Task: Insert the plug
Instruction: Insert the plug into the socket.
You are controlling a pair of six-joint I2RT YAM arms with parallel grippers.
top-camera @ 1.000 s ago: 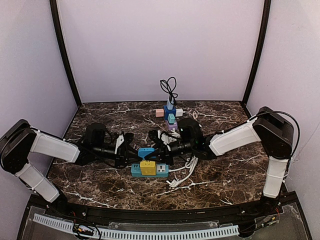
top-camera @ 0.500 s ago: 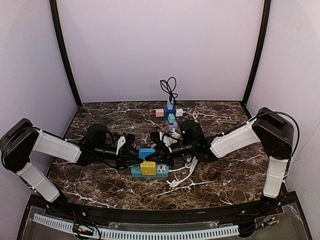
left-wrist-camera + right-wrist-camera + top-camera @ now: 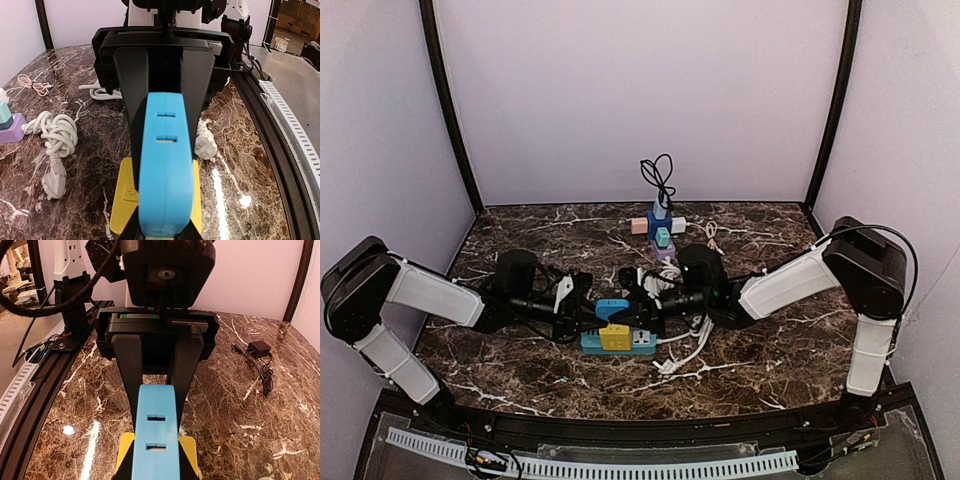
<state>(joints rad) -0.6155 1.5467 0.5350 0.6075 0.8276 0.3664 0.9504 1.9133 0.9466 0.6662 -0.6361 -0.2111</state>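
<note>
The dark marbled counter [image 3: 520, 370] filled the floor of the booth. From its near corners the left arm [image 3: 420, 295] and the right arm [image 3: 790, 280] stretched low and inward, and they met head-on around the middle of the counter, a little nearer the near edge than the back one. The left tool [image 3: 592, 310] and the right tool [image 3: 635, 303] faced each other almost nose to nose. Just under them lay a teal power strip [image 3: 642, 343], set lengthwise along the near edge, and a knotted white cable [image 3: 685, 350] trailed off it toward the right edge. A yellow adapter [image 3: 615, 336] sat on top of the strip. The blue plug [image 3: 612, 307] hung directly above that yellow adapter, flat and narrow, with two small slots showing on its upper face. Each tool was clenched on one end of the plug, the black fingers [image 3: 197, 85] of the right one pressed to either side of its far end as seen from the left wrist. I could not tell whether the plug touched the adapter below it. By the middle of the back edge stood a cluster of small pastel blocks [image 3: 660, 228] with a looped black cord [image 3: 660, 175] rising from them. A small black charger [image 3: 260, 347] lay on the bare marble, well apart from the strip.
</note>
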